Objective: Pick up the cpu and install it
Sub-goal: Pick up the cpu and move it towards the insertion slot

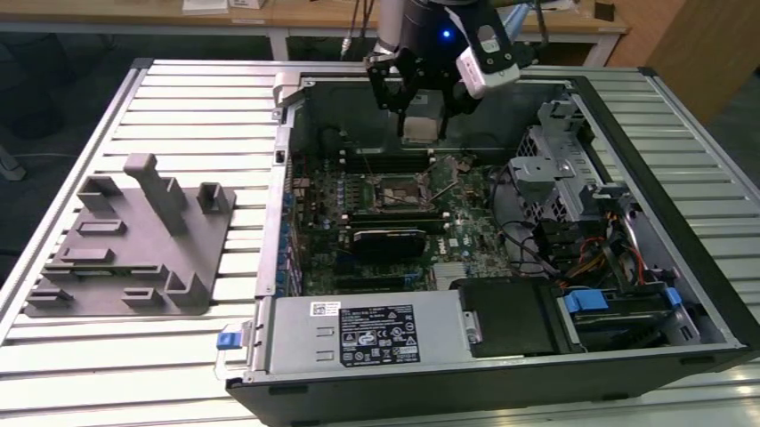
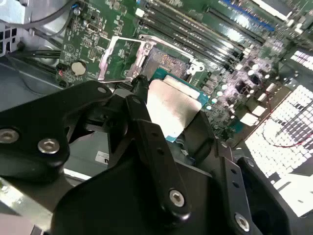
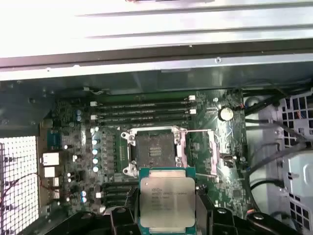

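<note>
- In the exterior view, the gripper (image 1: 419, 120) hangs over the far part of an open computer case (image 1: 475, 396) that lies on a slatted bench (image 1: 178, 107). It is closed in on the cpu (image 1: 418, 132), pinching it by its edges in the air above the motherboard (image 1: 464, 231). The socket (image 1: 398, 189) lies lower, uncovered. A grey holder block (image 1: 131, 240) stands on the bench at the exterior view's left, well apart from the case.
- In the second wrist view, the cpu (image 2: 173, 105) shows its silvery face between two black fingers (image 2: 151, 142), which press on opposite edges. Beyond it lies the socket (image 2: 166, 63), with the metal load plate (image 2: 120, 58) swung open beside it.
- In the first wrist view, the cpu (image 3: 167, 196) is held level, metal top up with a green rim around it. It is well above the socket (image 3: 155, 149) and clear of it. The memory slots (image 3: 142, 113) run along the socket's far side.
</note>
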